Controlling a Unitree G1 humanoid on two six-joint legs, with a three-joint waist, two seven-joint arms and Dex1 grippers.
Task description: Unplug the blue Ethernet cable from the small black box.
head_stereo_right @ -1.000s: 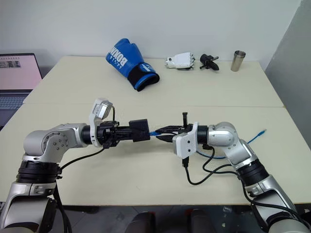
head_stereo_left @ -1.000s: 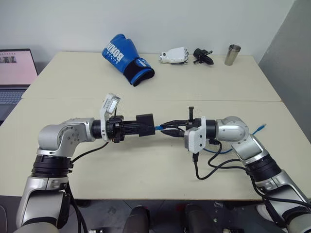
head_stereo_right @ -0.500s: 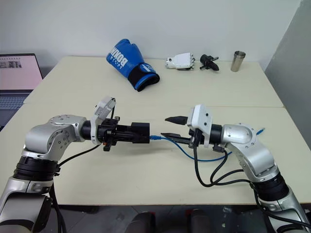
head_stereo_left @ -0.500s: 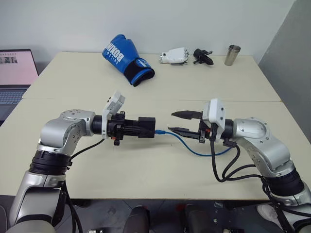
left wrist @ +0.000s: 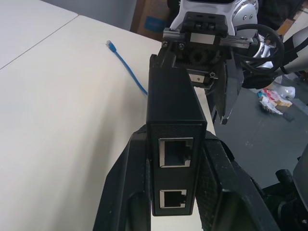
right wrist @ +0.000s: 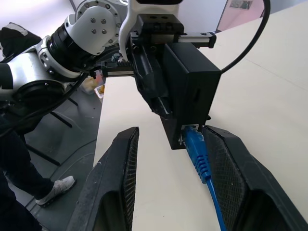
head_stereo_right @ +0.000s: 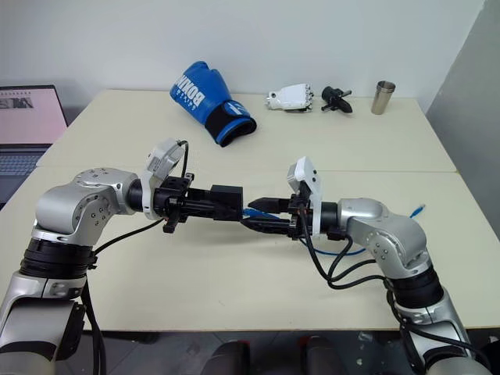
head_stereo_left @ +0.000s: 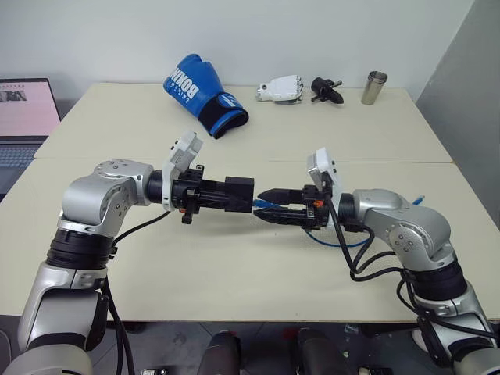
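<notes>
Far left, off the table [head_stereo_left: 234,148] edge: a laptop [head_stereo_left: 23,117] with its lit screen facing in. Next, above the near half of the table: left gripper [head_stereo_left: 223,195], pointed rightward, clamped tight on the small black box [head_stereo_left: 237,193], fingers pressed against its two flat sides; in the left wrist view, two empty network sockets on the box's near face [left wrist: 176,151], black pads [left wrist: 130,192] hugging it on either side. At the box's right end: the blue Ethernet cable [right wrist: 197,149], plug seated in a port on the box's far face, cord running away between the fingers of the other arm. Just right of the box: right gripper [head_stereo_left: 269,208], pointed leftward at it, jaws partly apart, one finger on each side of the blue cord close to the plug; no firm contact with cord or box to be made out, so nothing counted as held. Farther right: the cord sagging in a loop beneath the right forearm [head_stereo_left: 340,241], then reaching the table and ending in a loose plug [head_stereo_left: 420,201] lying near the right edge. Along the back of the table, left to right: a blue boxing glove [head_stereo_left: 201,94], a white robotic hand [head_stereo_left: 280,90], a black knobby gadget [head_stereo_left: 326,91], a metal cup [head_stereo_left: 373,87].
</notes>
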